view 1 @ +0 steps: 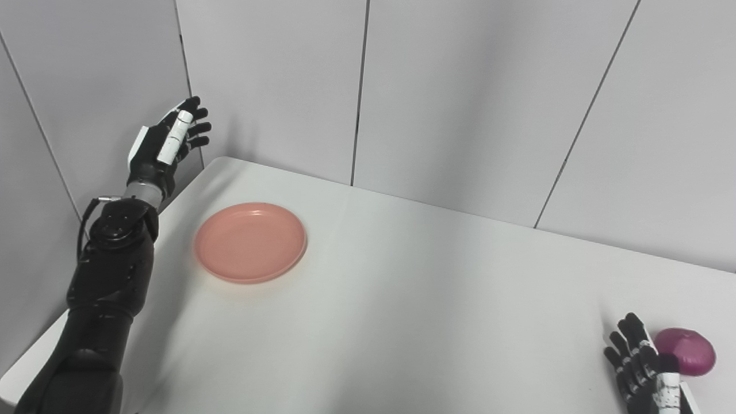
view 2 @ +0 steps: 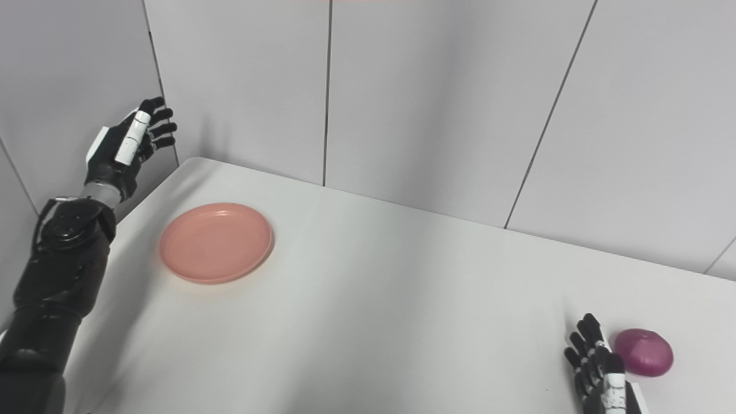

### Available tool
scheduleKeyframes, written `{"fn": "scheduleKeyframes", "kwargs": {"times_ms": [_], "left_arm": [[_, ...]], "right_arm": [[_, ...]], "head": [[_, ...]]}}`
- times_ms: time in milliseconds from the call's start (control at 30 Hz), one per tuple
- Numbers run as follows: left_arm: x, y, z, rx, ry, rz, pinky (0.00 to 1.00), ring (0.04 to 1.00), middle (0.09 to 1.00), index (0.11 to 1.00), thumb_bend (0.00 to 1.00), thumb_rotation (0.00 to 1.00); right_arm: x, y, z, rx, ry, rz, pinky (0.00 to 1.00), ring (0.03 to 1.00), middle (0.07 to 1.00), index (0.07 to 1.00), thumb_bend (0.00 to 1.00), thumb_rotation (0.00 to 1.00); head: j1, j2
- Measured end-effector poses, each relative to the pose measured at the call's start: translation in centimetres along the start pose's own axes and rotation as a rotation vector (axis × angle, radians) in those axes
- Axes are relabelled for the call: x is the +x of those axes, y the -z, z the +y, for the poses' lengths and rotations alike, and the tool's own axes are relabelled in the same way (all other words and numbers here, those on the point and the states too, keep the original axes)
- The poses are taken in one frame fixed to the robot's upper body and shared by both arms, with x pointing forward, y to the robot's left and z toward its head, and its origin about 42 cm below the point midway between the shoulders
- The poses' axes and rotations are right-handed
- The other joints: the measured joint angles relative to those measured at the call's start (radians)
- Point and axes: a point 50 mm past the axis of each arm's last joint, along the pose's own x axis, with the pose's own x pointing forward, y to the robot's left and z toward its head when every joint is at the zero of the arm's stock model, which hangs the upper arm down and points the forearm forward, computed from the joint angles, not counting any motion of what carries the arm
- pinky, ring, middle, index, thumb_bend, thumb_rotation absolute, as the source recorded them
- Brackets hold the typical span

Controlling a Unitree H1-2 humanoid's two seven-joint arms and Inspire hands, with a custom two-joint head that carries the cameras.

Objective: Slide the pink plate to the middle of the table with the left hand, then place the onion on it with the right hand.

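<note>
We are at the first step, our left hand [view 1: 167, 144] raised empty with fingers spread beyond the pink plate [view 1: 250, 242] at the table's [view 1: 402, 299] left, needing to lower and push it centreward, while our right hand [view 1: 641, 362] waits open beside the onion [view 1: 687, 351].

Left hand [view 1: 167, 144]: black fingers, white plate along one finger, white panel on the back, grey metallic wrist ring. Left forearm [view 1: 109, 270]: glossy black shell, round joint cover with small screws, thin black cable looped beside it. Right hand [view 2: 598, 368]: black fingers, white speckled plate.
</note>
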Motion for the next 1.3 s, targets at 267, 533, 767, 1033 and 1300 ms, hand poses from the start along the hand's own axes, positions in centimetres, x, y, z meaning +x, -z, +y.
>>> {"fn": "scheduleKeyframes", "kwargs": {"times_ms": [267, 533, 767, 1033, 1300], "left_arm": [[-0.1, 1.4, 0.3, -0.014, -0.002, 0.048, 0.87, 0.874, 0.907, 0.896, 0.82, 0.85], [-0.5, 3.1, -0.3, -0.077, 0.007, 0.062, 0.86, 0.871, 0.912, 0.894, 0.85, 0.82], [-1.5, 6.2, -0.7, -0.122, 0.027, 0.151, 0.85, 0.880, 0.900, 0.859, 0.88, 0.78], [-2.1, 7.9, -0.6, -0.125, 0.031, 0.183, 0.79, 0.838, 0.859, 0.833, 0.91, 0.77], [-2.2, 8.6, -0.4, -0.121, 0.028, 0.190, 0.81, 0.845, 0.870, 0.857, 0.92, 0.77]], "right_arm": [[0.0, 0.0, 0.0, -0.001, 0.000, 0.000, 1.00, 1.000, 1.000, 0.974, 0.88, 1.00], [0.0, 0.0, 0.0, -0.009, -0.001, 0.002, 1.00, 1.000, 1.000, 0.979, 0.90, 1.00], [0.0, 0.0, 0.1, -0.014, -0.002, 0.002, 1.00, 1.000, 1.000, 0.969, 0.92, 1.00], [-0.1, 0.0, 0.1, -0.015, -0.001, 0.002, 1.00, 1.000, 1.000, 0.963, 0.93, 1.00], [-0.1, 0.0, 0.0, -0.015, 0.000, 0.001, 1.00, 1.000, 1.000, 0.973, 0.94, 1.00]], "head": [[-0.005, 0.006], [-0.008, 0.012], [-0.011, 0.014], [-0.014, 0.017], [-0.014, 0.023]]}}
